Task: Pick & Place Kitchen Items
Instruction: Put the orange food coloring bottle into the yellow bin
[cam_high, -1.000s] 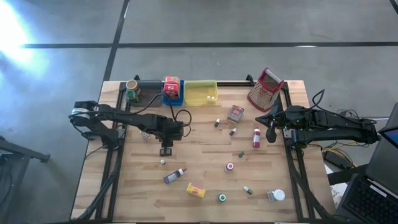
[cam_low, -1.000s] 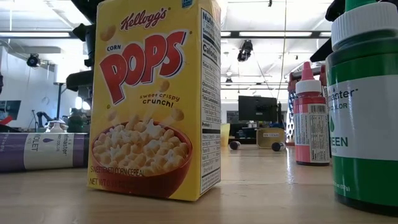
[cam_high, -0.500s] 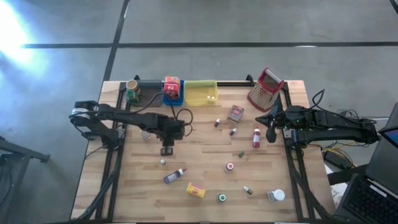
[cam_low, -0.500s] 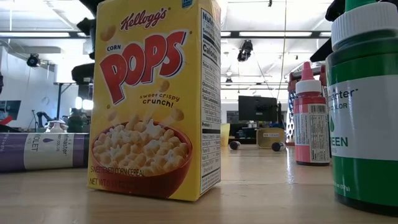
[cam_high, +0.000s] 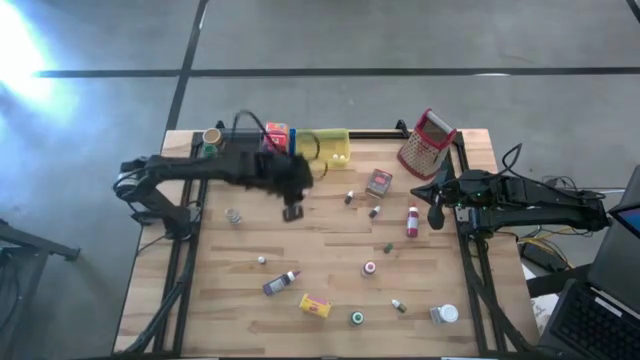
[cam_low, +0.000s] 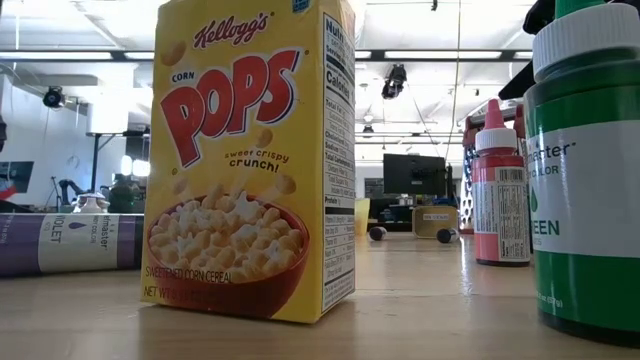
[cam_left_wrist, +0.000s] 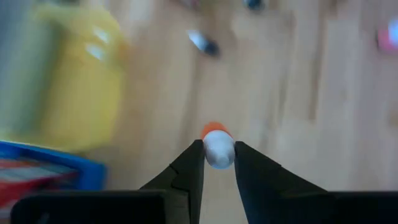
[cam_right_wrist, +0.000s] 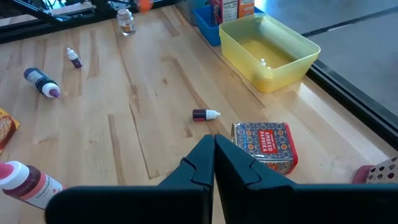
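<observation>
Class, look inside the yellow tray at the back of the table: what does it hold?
The yellow tray holds two small pale items on its floor. The near wall hides part of the floor.

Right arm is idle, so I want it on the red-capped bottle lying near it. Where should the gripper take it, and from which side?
The red-capped bottle lies on its side on the table, a little in front of the right gripper. Probably best to come down from above and close on its straight body below the narrower cap; neighbours sit apart from it.
</observation>
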